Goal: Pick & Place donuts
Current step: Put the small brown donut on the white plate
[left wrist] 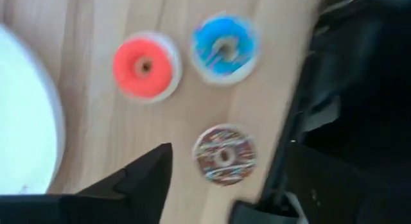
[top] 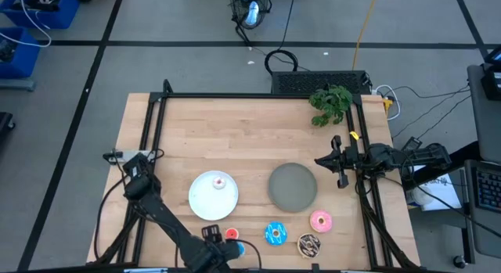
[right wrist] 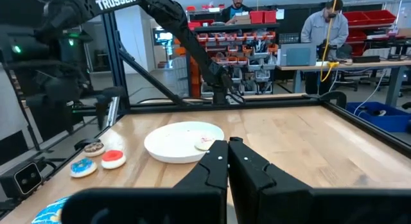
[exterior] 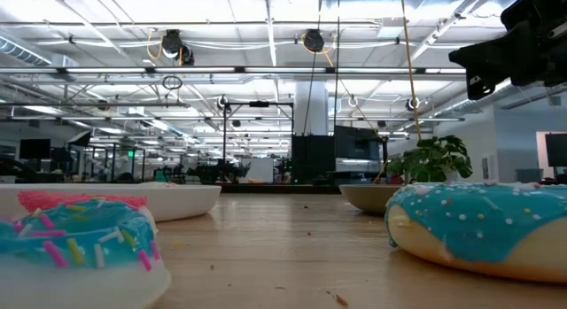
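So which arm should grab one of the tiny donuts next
Left. The left gripper hovers open right by the tiny red donut, also seen in its wrist view. The right gripper waits shut beyond the grey plate.

The table (top: pixel 235 140) is pale wood planking with a smooth, matt finish and visible grain; its frame (top: pixel 258 95) at twelve o'clock looks like black painted metal. The white plate (top: pixel 205 196) has a smooth, slightly glossy surface, perhaps plastic, while the grey plate (top: pixel 293 186) is dull and matt. The large blue donut (exterior: pixel 483 225) looks like moulded plastic with a faintly shiny icing coat dotted with raised sprinkles. The right gripper (right wrist: pixel 228 161) has matt black plastic-looking fingers (right wrist: pixel 253 163). The plant (top: pixel 330 103) near one o'clock has glossy leaves.
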`<action>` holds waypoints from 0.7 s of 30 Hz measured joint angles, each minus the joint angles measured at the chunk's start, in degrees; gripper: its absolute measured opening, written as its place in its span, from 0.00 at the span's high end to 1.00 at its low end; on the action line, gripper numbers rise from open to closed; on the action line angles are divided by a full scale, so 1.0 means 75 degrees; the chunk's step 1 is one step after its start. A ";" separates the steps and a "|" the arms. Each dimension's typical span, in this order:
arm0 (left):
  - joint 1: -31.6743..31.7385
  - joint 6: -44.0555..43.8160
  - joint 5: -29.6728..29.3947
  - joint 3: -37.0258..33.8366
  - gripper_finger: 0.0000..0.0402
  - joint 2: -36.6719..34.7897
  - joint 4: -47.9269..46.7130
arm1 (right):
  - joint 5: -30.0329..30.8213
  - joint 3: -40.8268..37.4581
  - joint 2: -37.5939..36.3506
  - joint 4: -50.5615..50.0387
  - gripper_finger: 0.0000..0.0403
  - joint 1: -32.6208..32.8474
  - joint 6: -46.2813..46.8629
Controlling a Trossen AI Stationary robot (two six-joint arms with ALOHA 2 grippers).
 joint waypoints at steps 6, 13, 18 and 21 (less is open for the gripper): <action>-0.0167 -0.0131 0.0089 -0.0378 0.20 0.0000 0.0189 | 0.0006 -0.0001 0.0000 0.0000 1.00 0.0000 -0.0002; -0.0171 -0.0154 0.0012 -0.0655 0.19 -0.0003 0.0240 | 0.0009 0.0001 -0.0003 0.0181 1.00 0.0000 -0.0006; -0.0185 -0.0132 0.0337 -0.1156 0.19 0.0000 0.0826 | 0.0012 0.0001 -0.0003 0.0178 1.00 0.0000 -0.0006; -0.0174 -0.0012 0.0345 -0.1290 0.19 0.0000 0.1188 | 0.0011 0.0001 -0.0003 0.0175 1.00 0.0000 -0.0006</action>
